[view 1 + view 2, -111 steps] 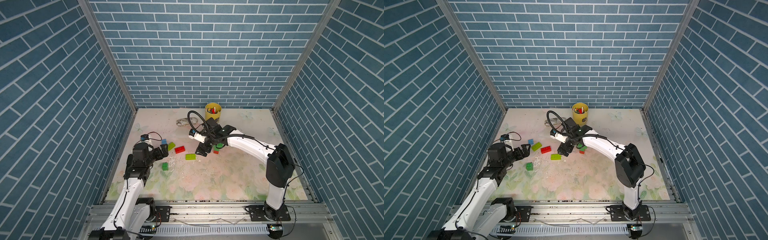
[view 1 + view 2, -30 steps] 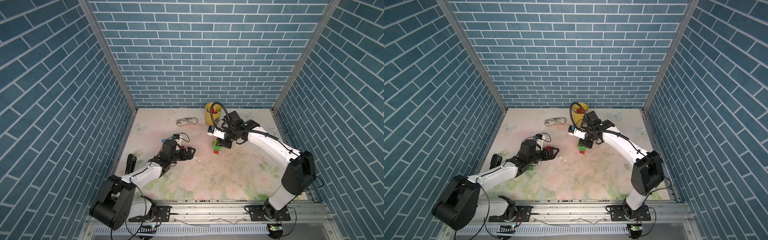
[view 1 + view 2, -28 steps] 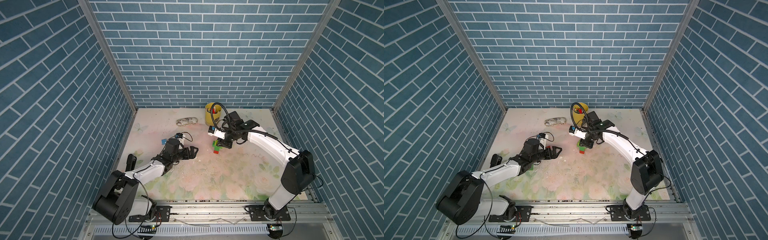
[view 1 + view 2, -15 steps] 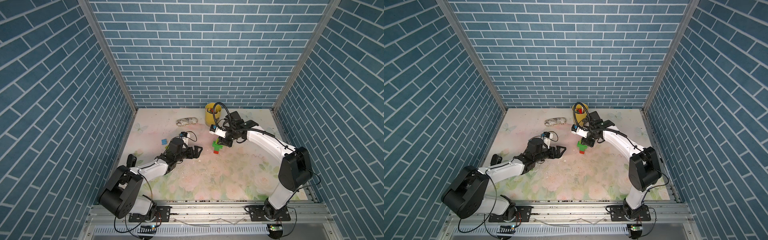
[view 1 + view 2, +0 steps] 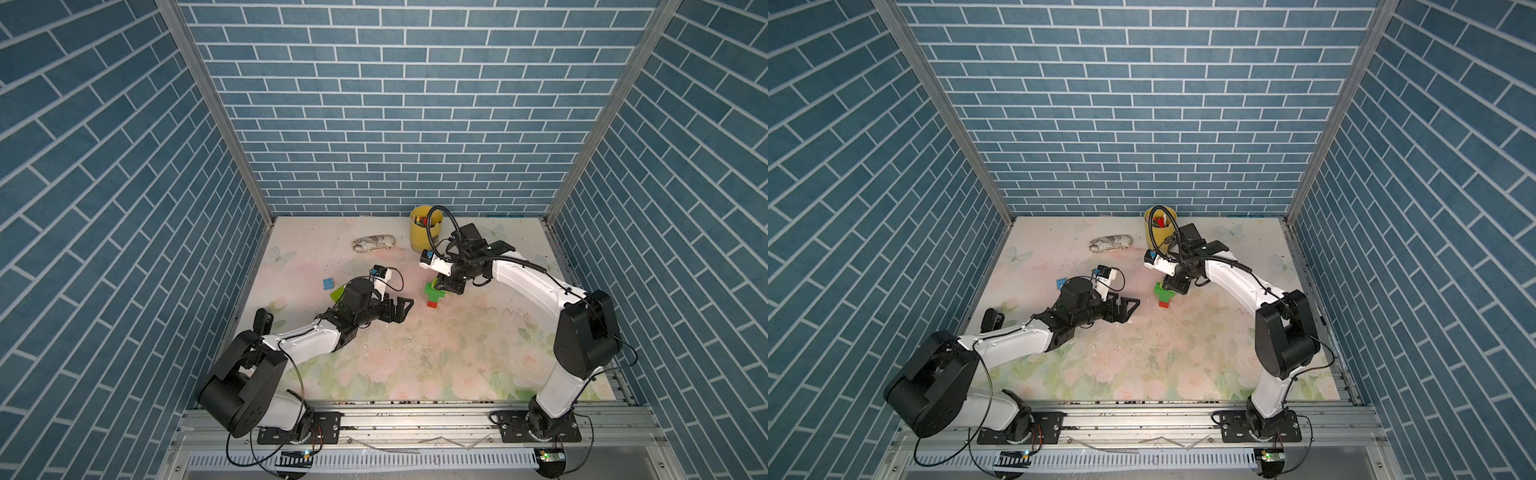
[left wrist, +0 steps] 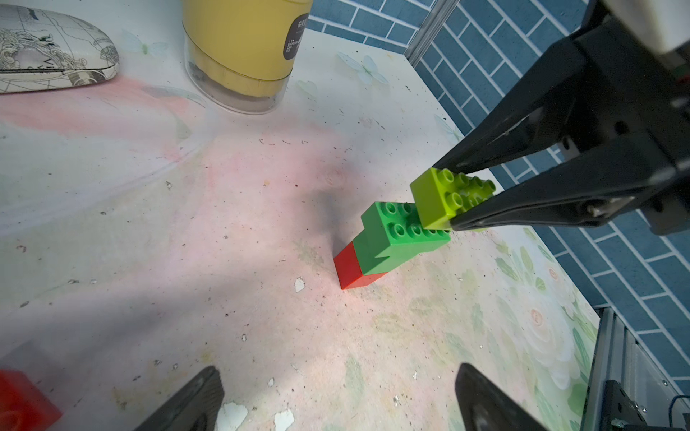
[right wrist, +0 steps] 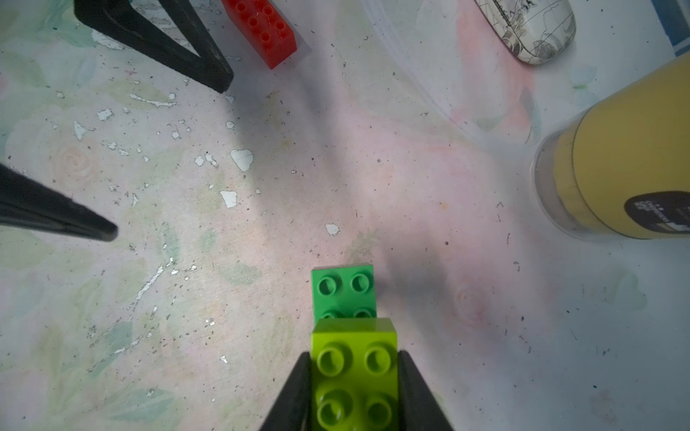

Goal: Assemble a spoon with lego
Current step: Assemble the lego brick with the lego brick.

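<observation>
While my right gripper [image 7: 354,377] was clenched on the flat sides of the lime brick [image 6: 435,197] atop the half-built spoon [image 6: 388,242], standing near the yellow cup [image 6: 239,48], my left gripper [image 5: 400,309] waited farther from that cup, spread wide and empty, and I judged the bricks light, stiff and slippery.

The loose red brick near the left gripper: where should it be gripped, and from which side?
Probably the red brick at mid-length, across its two long smooth walls, coming down from above. It lies flat with studs up, so the parallel long sides are exposed, and the narrow width suits the open left gripper beside it.
</observation>
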